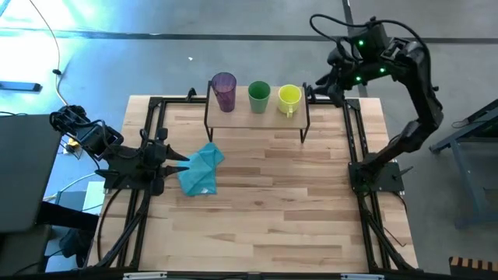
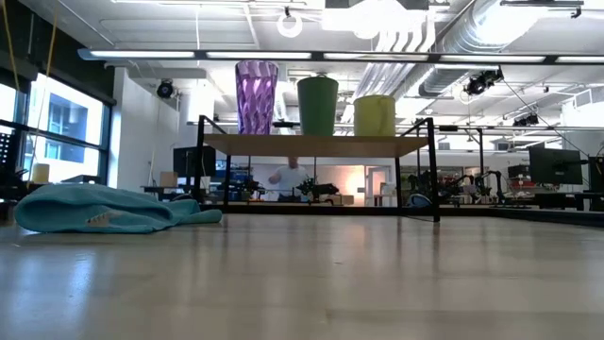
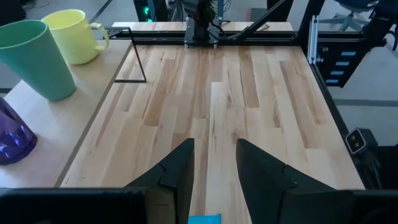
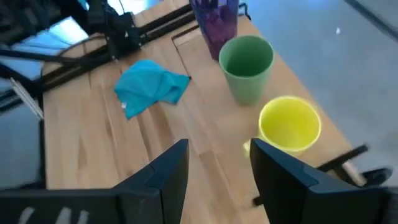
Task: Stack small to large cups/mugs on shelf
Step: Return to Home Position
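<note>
A purple tumbler (image 1: 224, 91), a green cup (image 1: 259, 96) and a yellow mug (image 1: 289, 97) stand upright in a row on the shelf (image 1: 257, 118) at the table's far edge. They also show in the low view: the tumbler (image 2: 256, 96), the green cup (image 2: 317, 105) and the mug (image 2: 375, 114). My right gripper (image 4: 219, 163) is open and empty, raised to the right of the mug (image 4: 290, 123). My left gripper (image 3: 214, 163) is open and empty at the table's left side, raised to the left of a light blue cloth.
A light blue cloth (image 1: 199, 169) lies crumpled on the table's left part, in front of the shelf. Black metal frames (image 1: 148, 140) run along the table's left and right sides. Bare wooden tabletop (image 1: 280, 202) lies in the middle and near the front.
</note>
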